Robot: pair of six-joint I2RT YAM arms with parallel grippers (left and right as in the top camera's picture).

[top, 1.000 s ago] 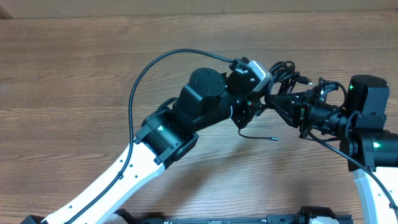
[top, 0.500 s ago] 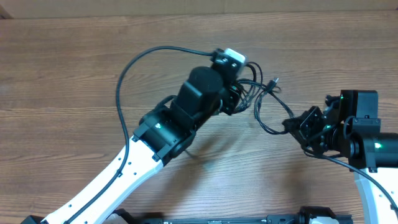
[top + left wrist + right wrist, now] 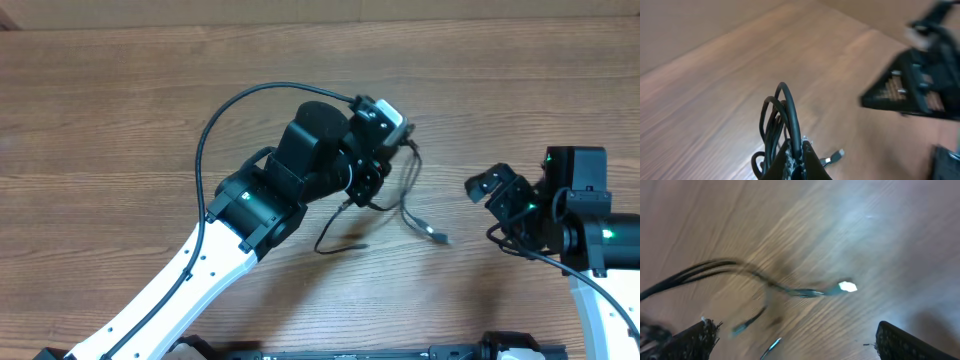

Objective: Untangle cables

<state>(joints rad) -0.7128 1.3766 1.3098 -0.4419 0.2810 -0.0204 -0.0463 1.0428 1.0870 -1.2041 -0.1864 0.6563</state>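
The left gripper (image 3: 372, 183), a black two-finger claw on the white and black arm, is clamped on the bundle of thin black flexible cables (image 3: 404, 200) and holds it over the brown wood-grain table (image 3: 120, 100); in the left wrist view the cords arch up in tight loops from between its closed fingers. Several strands hang from the bundle, one ending in a small silvery plug tip (image 3: 437, 236) in the air above the wood, another trailing toward the lower left. Further right, the right gripper (image 3: 490, 187) hovers with its black jaws spread wide, holding nothing, clear of the cords. The step looks like separating one strand: the right claw would do best to take the free end just behind the plug and draw it away slowly against a firm left hold, stopping if the loops tighten. No container is in view
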